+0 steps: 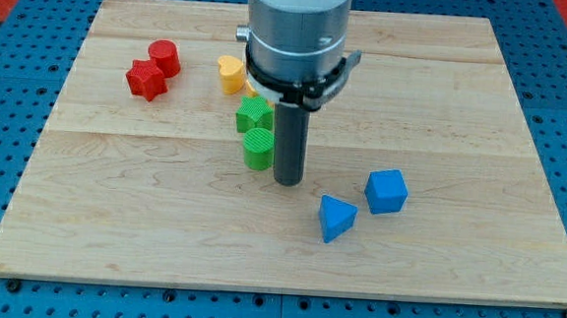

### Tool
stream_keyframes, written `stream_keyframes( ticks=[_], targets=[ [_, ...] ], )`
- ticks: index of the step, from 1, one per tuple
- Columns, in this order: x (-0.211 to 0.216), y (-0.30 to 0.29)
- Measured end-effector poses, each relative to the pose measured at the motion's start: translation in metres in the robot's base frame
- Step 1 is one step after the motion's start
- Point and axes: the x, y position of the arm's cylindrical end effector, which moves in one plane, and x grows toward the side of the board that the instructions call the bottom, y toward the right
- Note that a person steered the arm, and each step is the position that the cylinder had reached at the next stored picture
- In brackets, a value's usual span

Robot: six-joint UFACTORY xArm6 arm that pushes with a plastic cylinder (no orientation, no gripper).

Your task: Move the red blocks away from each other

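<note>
Two red blocks sit touching at the board's upper left: a red cylinder (164, 57) and, just below and left of it, a red star-shaped block (146, 80). My tip (287, 182) rests on the board near the middle, just right of the green cylinder (257, 149). It is far to the right of the red blocks and touches neither of them.
A green star-like block (254, 114) stands above the green cylinder. A yellow heart-shaped block (231, 74) lies above those. A blue cube (387, 191) and a blue triangular block (336, 217) lie at the lower right. The wooden board (484, 102) sits on a blue perforated surface.
</note>
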Motion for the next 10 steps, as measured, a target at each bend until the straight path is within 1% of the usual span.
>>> stream_keyframes(
  ticks=[1,2,3,4,5,6,7,8,9,10],
  targets=[
    [0.008,-0.08],
    [-0.035,-0.128],
    [-0.093,-0.118],
    [-0.113,-0.154],
    [-0.145,-0.155],
    [-0.164,-0.185],
    [-0.164,-0.23],
    [-0.175,-0.214],
    [-0.219,-0.214],
    [-0.246,-0.176]
  ],
)
